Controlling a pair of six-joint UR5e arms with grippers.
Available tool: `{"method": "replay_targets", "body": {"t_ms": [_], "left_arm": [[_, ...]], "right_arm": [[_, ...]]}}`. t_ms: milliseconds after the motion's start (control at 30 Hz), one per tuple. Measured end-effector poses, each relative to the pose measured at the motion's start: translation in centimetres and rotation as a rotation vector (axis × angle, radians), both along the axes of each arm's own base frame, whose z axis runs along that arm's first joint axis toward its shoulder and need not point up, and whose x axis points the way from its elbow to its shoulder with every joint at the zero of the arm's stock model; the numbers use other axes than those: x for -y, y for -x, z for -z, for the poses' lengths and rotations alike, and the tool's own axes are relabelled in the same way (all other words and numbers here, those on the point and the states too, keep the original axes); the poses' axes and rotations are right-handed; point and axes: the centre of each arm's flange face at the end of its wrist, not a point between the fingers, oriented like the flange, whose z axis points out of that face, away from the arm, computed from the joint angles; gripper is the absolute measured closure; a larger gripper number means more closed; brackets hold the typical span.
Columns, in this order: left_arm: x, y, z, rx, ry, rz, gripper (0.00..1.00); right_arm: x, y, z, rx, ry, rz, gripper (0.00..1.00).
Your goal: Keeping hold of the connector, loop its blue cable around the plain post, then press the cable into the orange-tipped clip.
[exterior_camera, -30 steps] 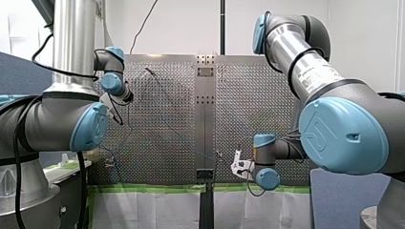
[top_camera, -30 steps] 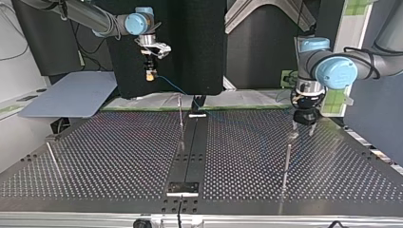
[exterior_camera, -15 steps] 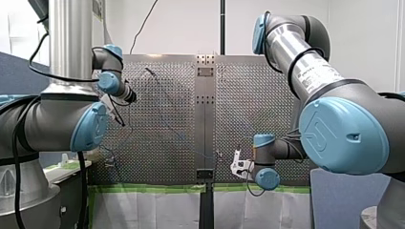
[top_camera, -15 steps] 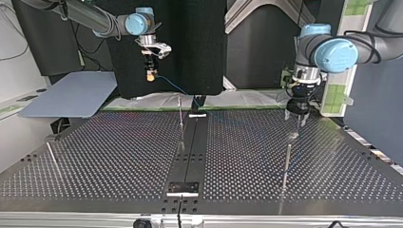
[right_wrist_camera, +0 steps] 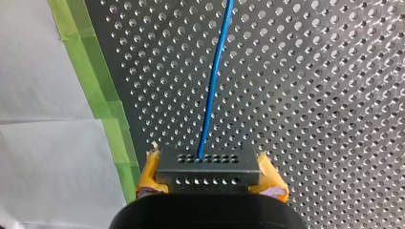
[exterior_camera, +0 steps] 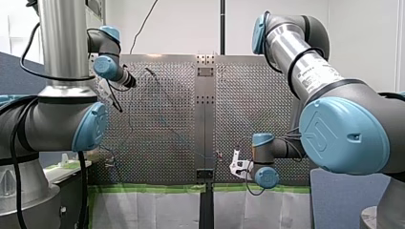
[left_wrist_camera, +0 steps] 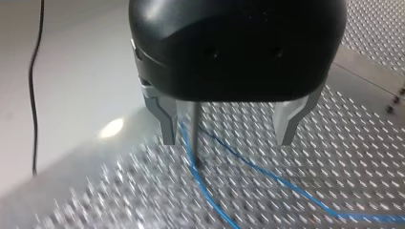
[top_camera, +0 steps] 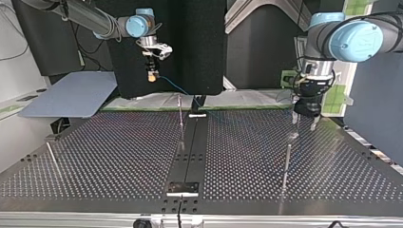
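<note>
My open left pincer (left_wrist_camera: 227,138) has shifted beside the post (left_wrist_camera: 193,129) the cable (left_wrist_camera: 286,183) rounds; my right pincer (right_wrist_camera: 208,164) grips the connector (right_wrist_camera: 208,171), clipping next

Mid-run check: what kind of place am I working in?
Most likely a robotics lab test bench: a perforated metal table, a thin steel post standing on it, and green masking tape along its edge.

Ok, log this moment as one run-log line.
right gripper: shut on connector | blue cable: leads ahead over perforated table | left gripper: open, thin post between fingers
</note>
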Motion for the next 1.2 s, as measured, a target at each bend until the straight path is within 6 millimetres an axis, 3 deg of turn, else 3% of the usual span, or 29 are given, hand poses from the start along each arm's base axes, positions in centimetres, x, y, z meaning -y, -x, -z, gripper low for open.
{"method": "replay_targets", "body": {"t_ms": [300, 500, 1067, 1200], "left_arm": [[0.4, 1.6, -6.9, 0.089, -0.099, -0.011, 0.0], [1.5, 2.2, -9.8, 0.108, -0.155, -0.007, 0.0], [6.0, 0.0, -10.4, -0.017, -0.301, 0.011, 0.0], [7.3, 0.1, -11.3, -0.029, -0.342, 0.014, 0.0]], "right_arm": [[0.4, -0.7, -0.2, -0.003, -0.009, -0.026, 1.0], [0.4, -0.7, -0.1, -0.014, -0.012, -0.029, 1.0], [0.1, -1.0, 0.0, -0.034, -0.008, -0.036, 1.0], [0.1, -1.0, -0.1, -0.035, -0.007, -0.037, 1.0]]}}
